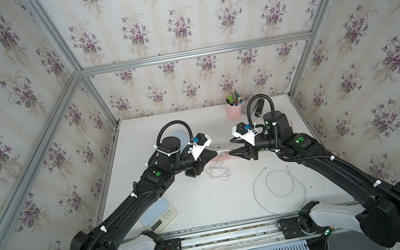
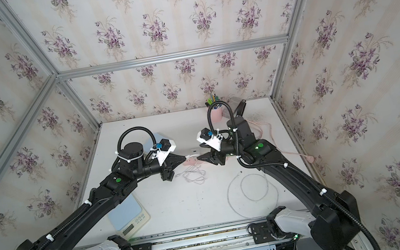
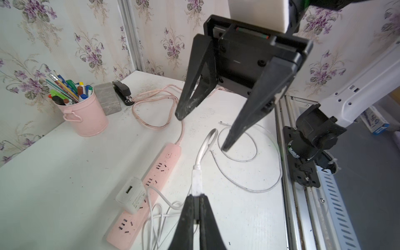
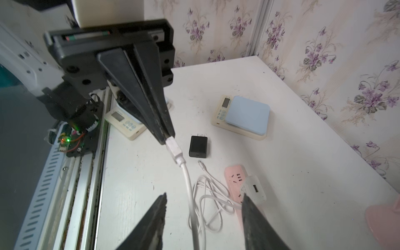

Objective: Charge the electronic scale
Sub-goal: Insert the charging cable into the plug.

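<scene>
I had the left gripper (image 4: 167,138) clamped on the white USB cable plug (image 4: 174,149), its length pointing at the right gripper (image 3: 203,132), fingers parted and empty; the white charger block (image 4: 255,189) lay well below.

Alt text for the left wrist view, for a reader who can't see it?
The left gripper is shut on a white cable's USB plug high above a pink power strip carrying a white charger. The right gripper hangs open opposite.

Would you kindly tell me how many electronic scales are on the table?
2. One scale sits at the near edge beneath the left arm; the other scale lies farther back, partly hidden behind that arm.
</scene>
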